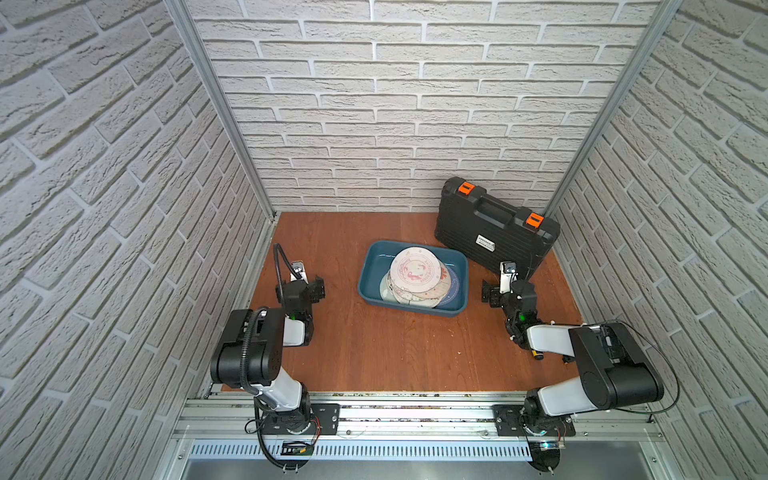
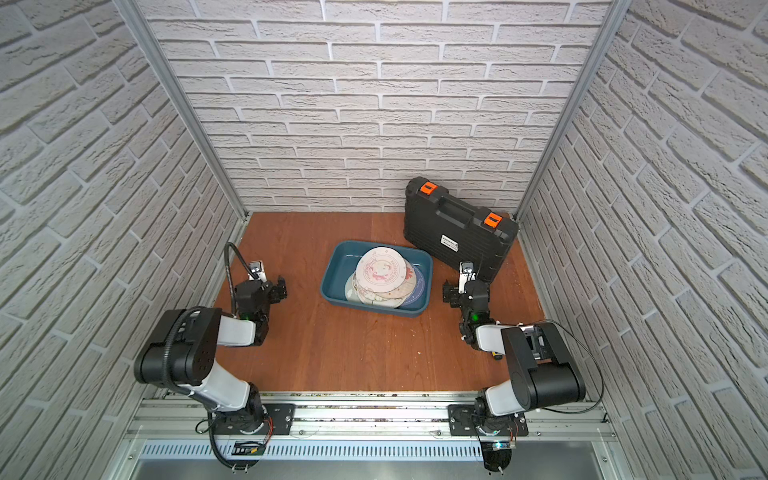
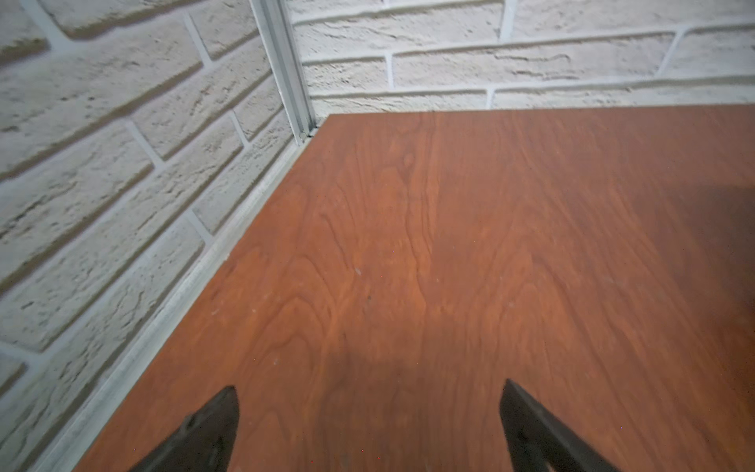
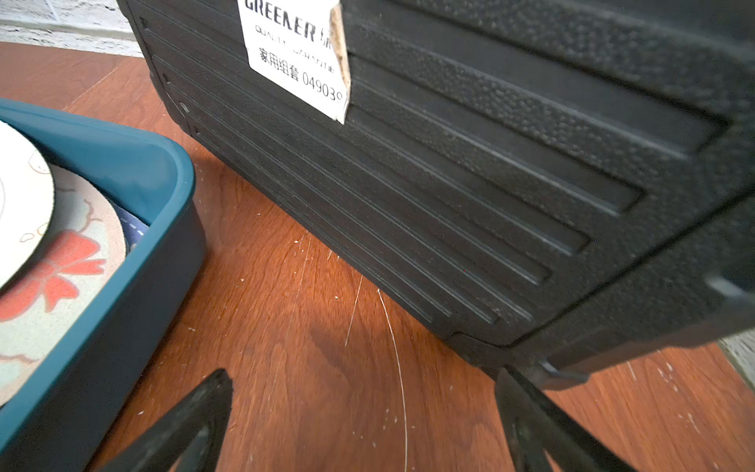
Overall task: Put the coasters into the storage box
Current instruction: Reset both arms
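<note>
One brown wooden table (image 1: 374,353) carries everything. Largest on it is the black ribbed case (image 1: 494,232) with orange latches, lying just beyond the right pincer (image 1: 486,293); in the right wrist view its lower corner comes close to one finger. The teal storage box (image 1: 365,272) sits between the right pincer and the left pincer (image 1: 319,288), nearer the right one. Every coaster in sight lies inside it: the coasters (image 1: 415,270) overlap in a loose pile, a cream one with a pink print uppermost and tilted. Both pincers are spread wide, grasping nothing; the left faces plain wood and the brick wall (image 3: 122,163).
</note>
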Available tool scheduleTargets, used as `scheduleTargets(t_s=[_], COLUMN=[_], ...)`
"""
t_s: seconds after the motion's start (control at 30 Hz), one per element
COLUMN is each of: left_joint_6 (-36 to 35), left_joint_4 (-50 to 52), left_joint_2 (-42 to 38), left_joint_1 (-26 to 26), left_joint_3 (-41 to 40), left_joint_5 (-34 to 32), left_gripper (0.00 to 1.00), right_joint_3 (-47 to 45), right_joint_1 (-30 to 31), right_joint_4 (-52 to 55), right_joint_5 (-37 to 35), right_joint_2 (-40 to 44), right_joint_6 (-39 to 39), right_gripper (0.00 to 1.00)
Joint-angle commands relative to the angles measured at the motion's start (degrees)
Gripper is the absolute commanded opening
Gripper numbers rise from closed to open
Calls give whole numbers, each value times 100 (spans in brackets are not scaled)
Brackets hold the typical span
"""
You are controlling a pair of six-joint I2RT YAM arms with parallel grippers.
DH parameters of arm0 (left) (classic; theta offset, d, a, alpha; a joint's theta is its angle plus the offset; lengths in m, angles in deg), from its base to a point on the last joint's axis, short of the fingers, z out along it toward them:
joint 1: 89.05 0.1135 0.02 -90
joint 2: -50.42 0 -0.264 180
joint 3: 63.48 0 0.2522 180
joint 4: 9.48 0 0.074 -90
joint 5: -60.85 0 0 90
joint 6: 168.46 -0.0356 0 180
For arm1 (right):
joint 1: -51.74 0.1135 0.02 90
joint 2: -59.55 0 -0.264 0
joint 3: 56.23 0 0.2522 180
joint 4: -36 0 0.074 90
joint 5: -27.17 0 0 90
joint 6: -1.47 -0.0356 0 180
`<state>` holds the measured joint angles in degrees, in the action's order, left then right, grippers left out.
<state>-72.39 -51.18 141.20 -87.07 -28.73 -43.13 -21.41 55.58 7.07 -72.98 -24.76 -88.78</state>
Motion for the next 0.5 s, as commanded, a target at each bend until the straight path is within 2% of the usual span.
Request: scheduleTargets(t_s=[0.0, 0.47], left_joint_6=[149, 152], left_joint_4=[39, 54], left_joint_2=[-53, -67], left_joint_1=[83, 83], left_joint_3=[11, 14], left_joint_5=[90, 88], left_gripper=[98, 98], right_joint_3=[56, 67], right_joint_1=[-25, -24], right_joint_4=[-275, -257], right_joint_5=[36, 40], right_joint_2=[34, 22], right_joint_6=[-55, -54], right_gripper=[100, 100])
